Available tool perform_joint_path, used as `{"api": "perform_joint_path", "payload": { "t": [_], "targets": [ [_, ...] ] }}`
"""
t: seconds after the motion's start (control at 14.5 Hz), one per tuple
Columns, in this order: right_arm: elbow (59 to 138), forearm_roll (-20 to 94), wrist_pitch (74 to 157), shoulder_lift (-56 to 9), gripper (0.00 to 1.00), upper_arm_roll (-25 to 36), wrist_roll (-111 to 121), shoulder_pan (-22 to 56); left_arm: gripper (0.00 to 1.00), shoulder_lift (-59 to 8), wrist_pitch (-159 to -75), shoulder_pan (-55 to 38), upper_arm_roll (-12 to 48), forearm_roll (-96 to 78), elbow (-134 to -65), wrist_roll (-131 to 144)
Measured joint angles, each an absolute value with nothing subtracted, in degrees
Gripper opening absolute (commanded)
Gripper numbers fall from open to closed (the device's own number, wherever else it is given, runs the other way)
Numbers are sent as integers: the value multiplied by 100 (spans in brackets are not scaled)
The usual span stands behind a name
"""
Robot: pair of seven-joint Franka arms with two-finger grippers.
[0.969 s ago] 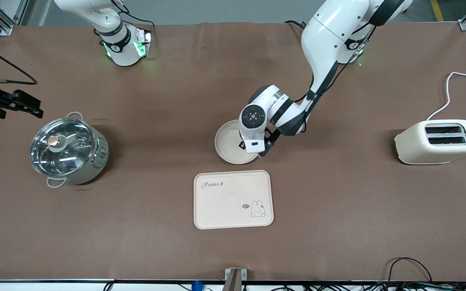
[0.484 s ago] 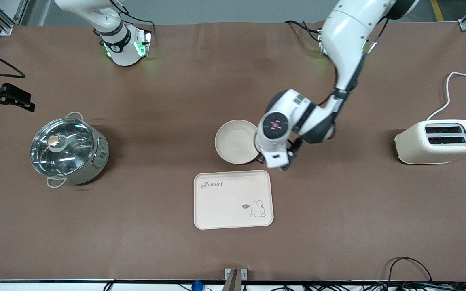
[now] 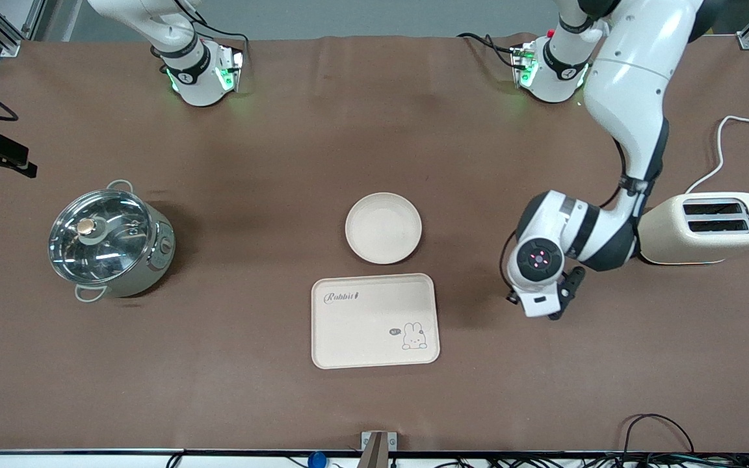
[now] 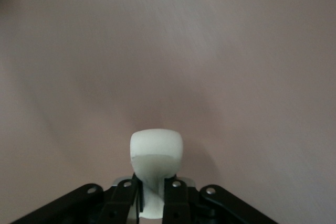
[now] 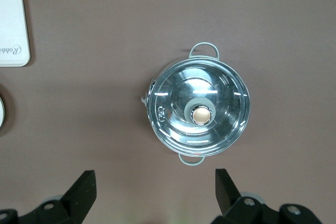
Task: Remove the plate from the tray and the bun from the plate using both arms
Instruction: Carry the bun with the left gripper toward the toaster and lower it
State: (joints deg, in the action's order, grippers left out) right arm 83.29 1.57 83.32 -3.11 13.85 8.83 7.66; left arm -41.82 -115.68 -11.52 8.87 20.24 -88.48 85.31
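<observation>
The round cream plate (image 3: 383,227) lies empty at mid-table, just farther from the front camera than the rabbit tray (image 3: 374,320). My left gripper (image 3: 558,300) hangs over bare table between the tray and the toaster. In the left wrist view my left gripper (image 4: 156,186) is shut on a pale cream rounded lump, the bun (image 4: 156,153), which bulges out past the fingers. My right gripper (image 3: 0,158) is up at the right arm's end of the table. In the right wrist view my right gripper (image 5: 156,184) is open and empty high over the pot (image 5: 198,111).
A steel pot with a glass lid (image 3: 109,242) stands toward the right arm's end. A cream toaster (image 3: 706,227) with a white cord stands toward the left arm's end, close to the left arm's wrist. Cables lie along the table's front edge.
My left gripper has left the plate's rim and swung toward the toaster, over bare table. The plate has stayed put. My right gripper has drifted toward the table's edge.
</observation>
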Motion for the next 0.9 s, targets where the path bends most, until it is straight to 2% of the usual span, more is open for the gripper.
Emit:
{"api": "perform_joint_path", "payload": {
  "t": [0.14, 0.21, 0.35, 0.42, 0.48, 0.9],
  "targets": [
    [8312, 184, 8332, -311, 100, 1384, 885, 757, 33, -4396, -11620, -948, 888, 2245, -8850, 8474],
    [8310, 192, 8333, -311, 100, 1383, 886, 757, 44, -4464, -11659, -896, 889, 2289, -8849, 8472],
    [8309, 199, 8333, -311, 100, 1383, 887, 757, 86, -4488, -11683, -887, 897, 2305, -8832, 8465],
    [8309, 199, 8333, -311, 100, 1383, 889, 757, 97, -4489, -11683, -900, 897, 2316, -8826, 8465],
    [8309, 200, 8333, -311, 100, 1383, 892, 756, 100, -4488, -11683, -904, 900, 2317, -8817, 8465],
    [8308, 199, 8336, -311, 100, 1383, 895, 749, 100, -4370, -11686, -890, 928, 2312, -8452, 8456]
  ]
}}
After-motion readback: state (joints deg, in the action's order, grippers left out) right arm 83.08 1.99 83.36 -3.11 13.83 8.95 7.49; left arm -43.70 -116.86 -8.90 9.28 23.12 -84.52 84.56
